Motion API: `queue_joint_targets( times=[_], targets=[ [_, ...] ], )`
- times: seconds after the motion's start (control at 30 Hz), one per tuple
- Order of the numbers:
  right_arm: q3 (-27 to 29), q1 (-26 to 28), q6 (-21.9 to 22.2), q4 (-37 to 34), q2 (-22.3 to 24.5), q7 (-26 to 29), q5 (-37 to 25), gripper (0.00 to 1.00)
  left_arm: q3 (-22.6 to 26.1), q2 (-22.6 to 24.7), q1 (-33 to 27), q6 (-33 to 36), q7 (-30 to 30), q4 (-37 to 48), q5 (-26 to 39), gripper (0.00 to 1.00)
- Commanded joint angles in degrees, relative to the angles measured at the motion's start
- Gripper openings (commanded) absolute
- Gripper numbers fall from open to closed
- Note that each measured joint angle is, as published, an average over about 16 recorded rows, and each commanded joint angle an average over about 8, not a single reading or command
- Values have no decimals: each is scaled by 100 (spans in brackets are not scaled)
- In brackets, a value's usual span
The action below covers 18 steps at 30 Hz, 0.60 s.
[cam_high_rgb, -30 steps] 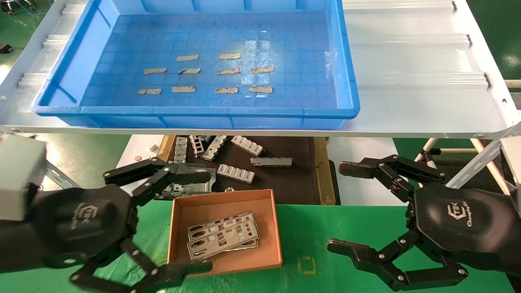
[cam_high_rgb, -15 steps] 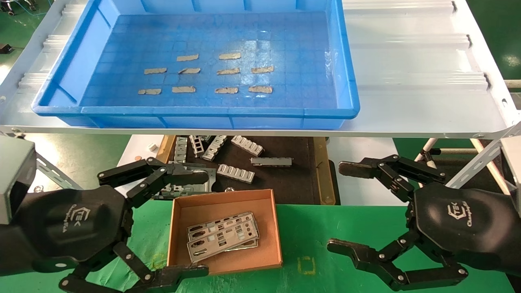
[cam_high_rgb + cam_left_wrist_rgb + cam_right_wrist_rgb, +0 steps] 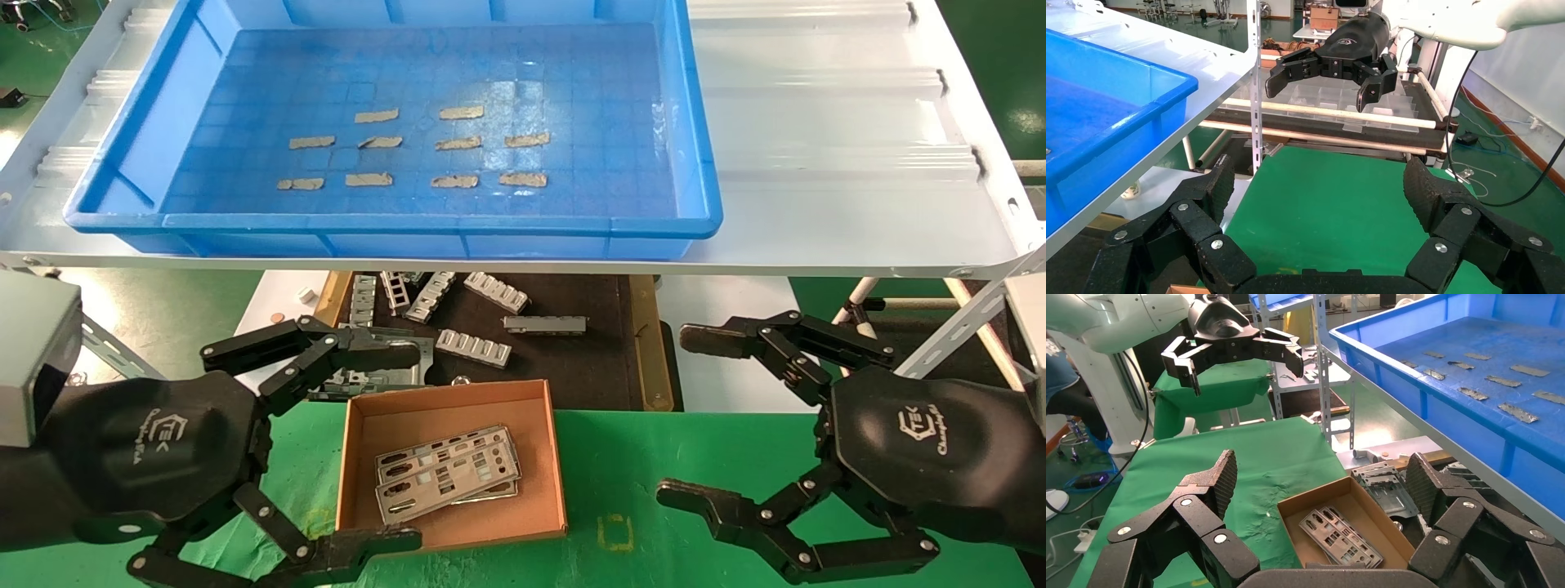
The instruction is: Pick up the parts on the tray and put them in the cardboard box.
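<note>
1. My left claw (image 3: 327,445) hangs low over the green table (image 3: 637,474), just left of the cardboard box (image 3: 556,457). Its fingers are spread wide with nothing between them; one reaches past the box's far left corner, the other lies by its near left corner. I judge it sits there because it is the arm that serves the box.

2. Behind that claw, on a dark wood-edged mat (image 3: 572,367), lie ribbed grey brackets (image 3: 474,347). They are not what I am after, so I leave them alone.

3. The cardboard box stands open-topped on the green table between my two claws, close in front of me. The parts (image 3: 448,474), thin punched silvery plates, lie flat in it, stacked and slightly fanned, at an angle to the walls. The right wrist view (image 3: 1340,536) shows them resting on the box floor, untouched.

4. Above and beyond, the blue tray (image 3: 695,147) sits on a white shelf (image 3: 817,163). Its gridded floor carries only short tan tape strips (image 3: 458,143); I see no plate left on it. By my reading the transfer is finished, or nearly so.

5. My right claw (image 3: 695,416) hovers over the green table, well to the right of the box, fingers wide apart and holding nothing. It looks parked, clear of the working side.

6. If anything remains, I would check the tray once more before moving either arm.
</note>
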Motion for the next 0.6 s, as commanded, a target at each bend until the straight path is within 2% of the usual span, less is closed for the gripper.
queue_joint_targets(
  times=[0.03,0.6],
  targets=[
    [0,0,0,0,0,0,0,100,4,1,-2,-3,1,2,3,100],
    [0,0,0,0,0,0,0,100,17,7,-8,-14,7,9,11,100]
  ],
)
